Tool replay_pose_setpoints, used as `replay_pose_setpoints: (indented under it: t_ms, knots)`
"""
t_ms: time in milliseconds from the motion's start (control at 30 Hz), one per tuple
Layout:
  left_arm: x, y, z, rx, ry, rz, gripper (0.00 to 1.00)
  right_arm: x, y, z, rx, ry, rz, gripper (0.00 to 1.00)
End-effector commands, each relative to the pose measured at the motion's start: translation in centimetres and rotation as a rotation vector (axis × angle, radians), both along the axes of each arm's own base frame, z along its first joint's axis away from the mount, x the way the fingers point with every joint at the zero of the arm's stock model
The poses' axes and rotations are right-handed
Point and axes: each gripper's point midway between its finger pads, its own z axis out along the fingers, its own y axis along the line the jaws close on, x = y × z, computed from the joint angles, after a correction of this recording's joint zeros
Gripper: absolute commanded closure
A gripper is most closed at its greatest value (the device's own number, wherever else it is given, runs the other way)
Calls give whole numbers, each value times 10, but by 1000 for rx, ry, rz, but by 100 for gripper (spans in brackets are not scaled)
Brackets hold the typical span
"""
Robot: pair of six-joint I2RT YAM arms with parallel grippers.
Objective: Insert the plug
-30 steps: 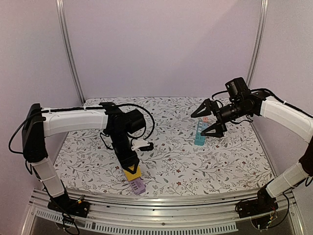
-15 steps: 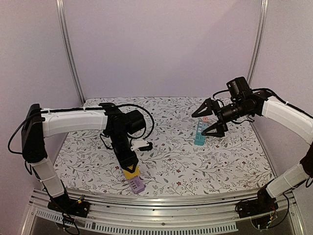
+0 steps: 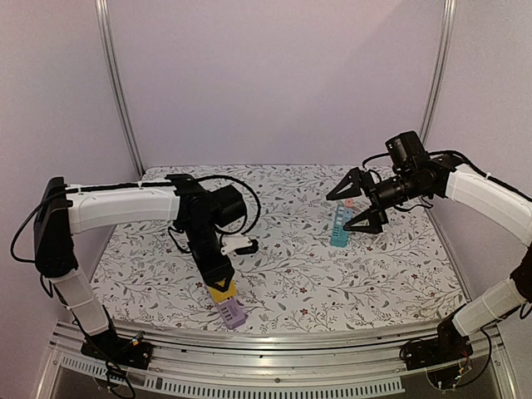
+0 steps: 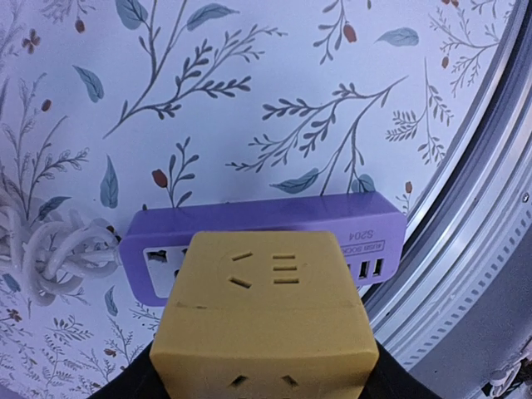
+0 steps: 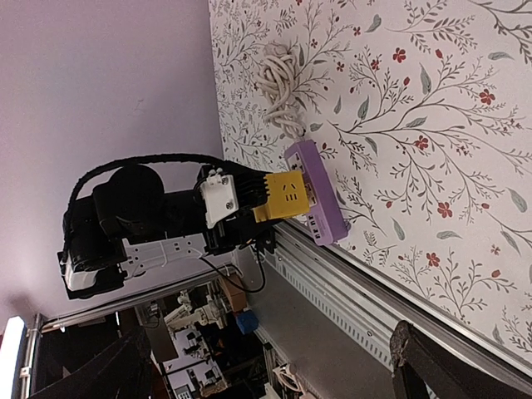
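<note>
floral table [image 3: 332, 283], purple power strip [image 4: 249, 218], yellow plug [image 4: 266, 316] in left gripper [image 3: 221, 287]

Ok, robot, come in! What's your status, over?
Left fingers shut on yellow plug. Plug at purple power strip, seating unclear. Right fingers open, far off. White cord coiled beside strip, not blocking.

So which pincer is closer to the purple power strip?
Left. The left pincer holds the yellow plug right at the purple power strip; the right pincer hangs open far across the table.
</note>
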Motion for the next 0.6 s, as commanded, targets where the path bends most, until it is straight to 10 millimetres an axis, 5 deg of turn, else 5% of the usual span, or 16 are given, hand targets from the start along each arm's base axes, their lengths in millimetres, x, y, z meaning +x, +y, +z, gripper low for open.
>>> replay_pose_setpoints:
  t_ms: [0, 333, 567]
  knots:
    - [-6, -4, -5, -11, -3, 0, 100, -6, -3, -1, -8, -7, -5, 1]
    - [-25, -11, -6, -39, 39, 5, 100, -7, -5, -1, -10, -4, -12, 1]
    - [-20, -5, -16, 5, 7, 20, 100, -6, -4, -2, -8, -2, -11, 1]
